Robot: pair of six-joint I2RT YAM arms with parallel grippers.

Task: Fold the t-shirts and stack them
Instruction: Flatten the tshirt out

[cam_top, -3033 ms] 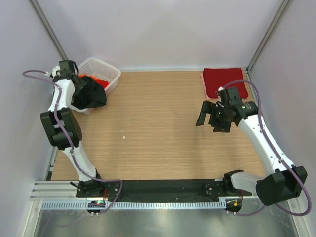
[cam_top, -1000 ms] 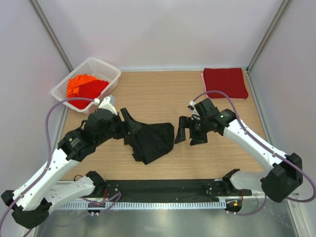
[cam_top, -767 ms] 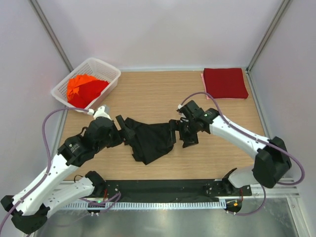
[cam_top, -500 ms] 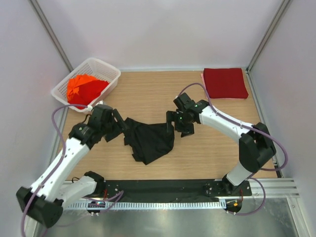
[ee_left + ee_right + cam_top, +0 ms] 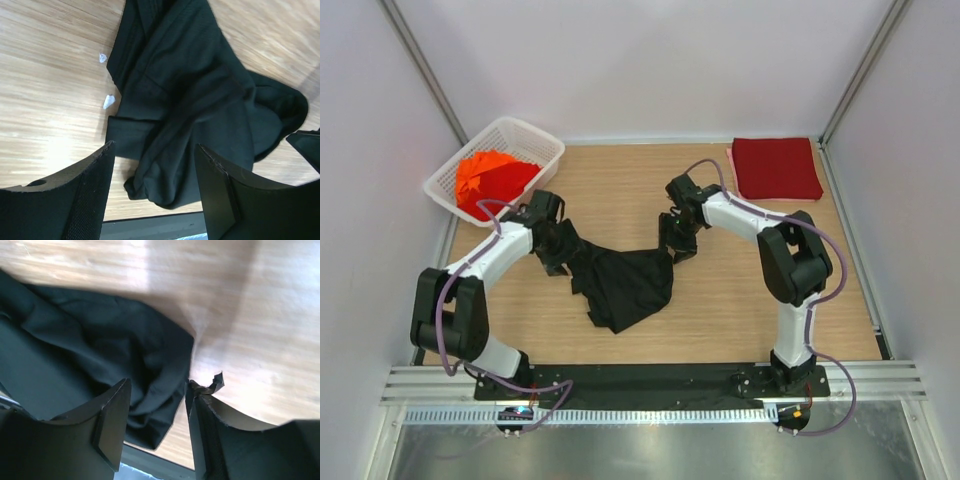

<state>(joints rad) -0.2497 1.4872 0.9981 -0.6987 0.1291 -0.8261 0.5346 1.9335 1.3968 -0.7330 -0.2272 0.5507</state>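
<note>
Left gripper (image 5: 155,150) and right gripper (image 5: 157,387), fingers parted, hang over opposite edges of one crumpled black cloth t-shirt (image 5: 625,285) on the wooden table (image 5: 720,310).
Only the overhead view shows one folded dark red t-shirt (image 5: 777,168), far right — and bright orange-red shirts (image 5: 492,180), uncountable, in one white lattice basket (image 5: 538,135).

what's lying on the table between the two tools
The crumpled black t-shirt lies between the left tool and the right tool, clearest in the top view.

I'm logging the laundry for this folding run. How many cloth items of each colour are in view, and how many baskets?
Black shirt: 1
Dark red shirt: 1
Orange-red heap: 1 (the shirts within it cannot be counted)
White basket: 1
Total: 4
</note>
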